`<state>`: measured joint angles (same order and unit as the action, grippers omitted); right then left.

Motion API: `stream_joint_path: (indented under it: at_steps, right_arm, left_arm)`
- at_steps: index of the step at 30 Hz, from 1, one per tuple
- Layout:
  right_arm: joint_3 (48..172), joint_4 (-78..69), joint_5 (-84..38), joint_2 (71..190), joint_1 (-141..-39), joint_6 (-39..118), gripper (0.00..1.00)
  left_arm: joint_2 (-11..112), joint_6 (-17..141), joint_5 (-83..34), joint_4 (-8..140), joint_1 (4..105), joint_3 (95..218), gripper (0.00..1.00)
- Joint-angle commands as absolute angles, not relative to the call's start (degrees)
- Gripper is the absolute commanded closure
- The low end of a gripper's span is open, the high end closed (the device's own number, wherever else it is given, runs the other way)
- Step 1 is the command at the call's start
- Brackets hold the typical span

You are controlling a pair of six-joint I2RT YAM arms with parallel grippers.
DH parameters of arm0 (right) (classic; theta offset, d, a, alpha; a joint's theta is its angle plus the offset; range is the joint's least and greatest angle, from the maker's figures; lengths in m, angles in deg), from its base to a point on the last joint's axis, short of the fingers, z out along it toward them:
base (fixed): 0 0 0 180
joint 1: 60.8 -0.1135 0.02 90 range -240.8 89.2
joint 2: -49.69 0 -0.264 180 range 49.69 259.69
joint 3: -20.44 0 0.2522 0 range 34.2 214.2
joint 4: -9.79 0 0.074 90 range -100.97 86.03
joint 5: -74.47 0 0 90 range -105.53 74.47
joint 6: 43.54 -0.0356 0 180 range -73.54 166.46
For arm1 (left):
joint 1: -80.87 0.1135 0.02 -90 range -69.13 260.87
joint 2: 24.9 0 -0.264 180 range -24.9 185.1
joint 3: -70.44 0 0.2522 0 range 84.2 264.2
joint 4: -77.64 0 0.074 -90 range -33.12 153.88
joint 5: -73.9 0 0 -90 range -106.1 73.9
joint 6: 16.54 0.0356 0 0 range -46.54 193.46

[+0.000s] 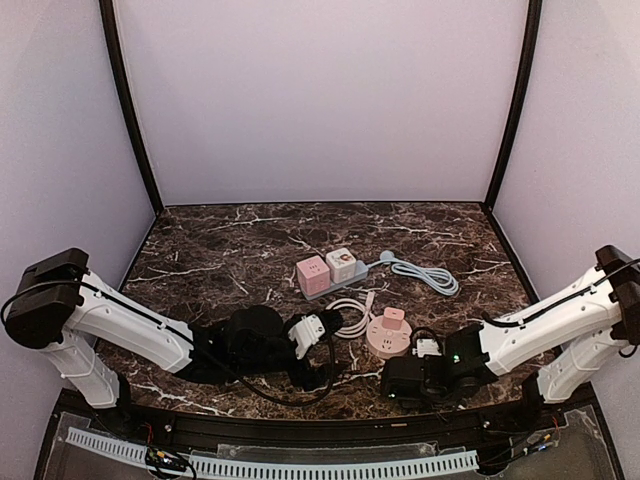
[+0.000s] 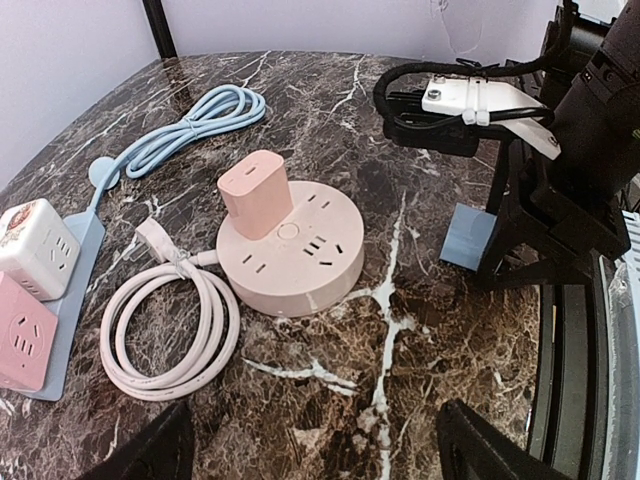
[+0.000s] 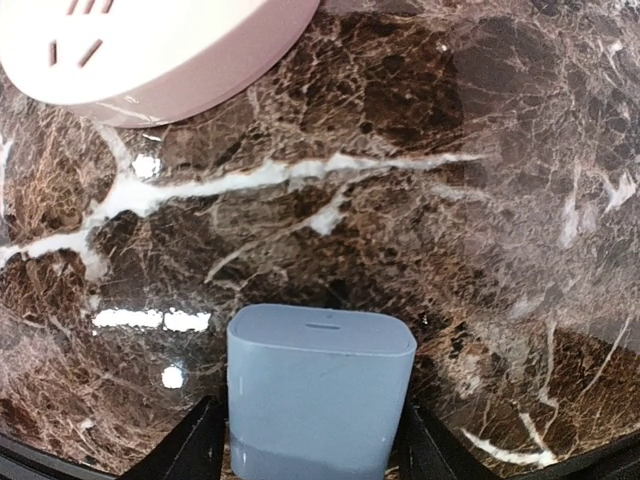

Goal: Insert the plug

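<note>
Misalignment is the worry: the right hand (image 3: 312,442) is closing around the blue plug (image 3: 320,385) low by the table (image 3: 450,200), near the round pink socket (image 2: 295,265); a tilted entry could miss the slots or shove it aside. The left hand (image 2: 315,450) gapes empty.

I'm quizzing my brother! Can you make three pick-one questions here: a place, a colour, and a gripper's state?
1. The pink charger is: A on the round pink socket, B on the floor, C in a box.
2. The plug between the right gripper's fingers is: A red, B blue-grey, C green.
3. The left gripper is: A open, B shut on a spoon, C shut on a ball.
Answers: A, it stands on the socket's top; B, the block looks blue-grey; A, its fingers sit wide apart, empty.
</note>
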<state>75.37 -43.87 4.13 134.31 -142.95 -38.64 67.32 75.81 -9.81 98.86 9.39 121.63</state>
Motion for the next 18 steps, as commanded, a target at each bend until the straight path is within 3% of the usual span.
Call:
stream_joint_path:
  at_steps: [1,9,18]
  right_arm:
    - [72.41,-44.52,4.25,136.97,-143.48,-41.26,0.44]
    - [72.1,-44.48,5.34,138.8,-143.67,-41.47,0.49]
    - [73.13,-44.9,6.22,140.64,-145.32,-42.13,0.63]
  left_arm:
    - [65.54,75.76,-9.85,98.11,9.33,120.45,0.16]
    - [65.83,75.74,-9.99,98.33,9.33,120.57,0.16]
    - [66.47,75.74,-10.13,98.55,9.28,120.78,0.16]
